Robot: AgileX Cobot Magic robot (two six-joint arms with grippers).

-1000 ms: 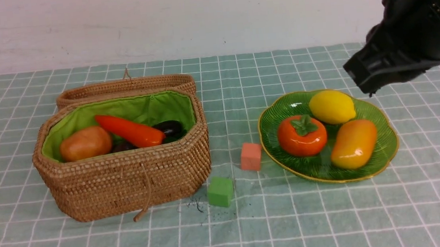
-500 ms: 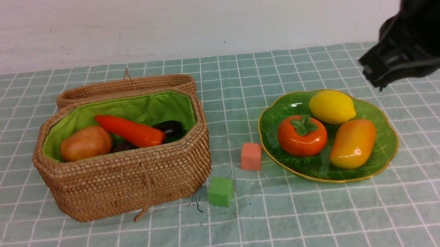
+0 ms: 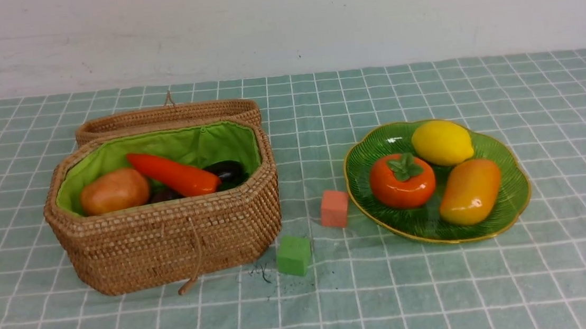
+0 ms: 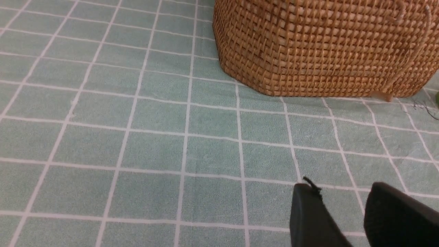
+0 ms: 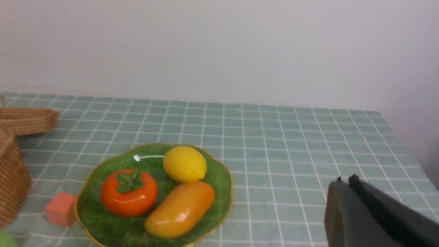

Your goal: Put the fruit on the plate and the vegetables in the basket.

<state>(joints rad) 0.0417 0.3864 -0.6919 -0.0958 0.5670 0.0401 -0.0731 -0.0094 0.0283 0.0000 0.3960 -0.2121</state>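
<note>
Green checked tablecloth [image 3: 442, 289] (white wall [image 3: 280, 22] behind); left tool [image 4: 343, 206] apart, right tool [image 5: 346, 199] together

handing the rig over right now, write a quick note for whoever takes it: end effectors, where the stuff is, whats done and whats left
Left end effector: fingers slightly apart, holding nothing, low over the cloth beside the basket.
Right end effector: shut, empty, out to the side of the plate; out of the front view.
Fruit: lemon, persimmon and mango all sit on the plate.
Vegetables: potato, carrot and eggplant lie in the open basket; no radish can be seen from here.
Pink cube and green cube sit on the cloth between basket and plate.
Done: sorting looks complete.
Left: confirm the radish is in the basket.
</note>
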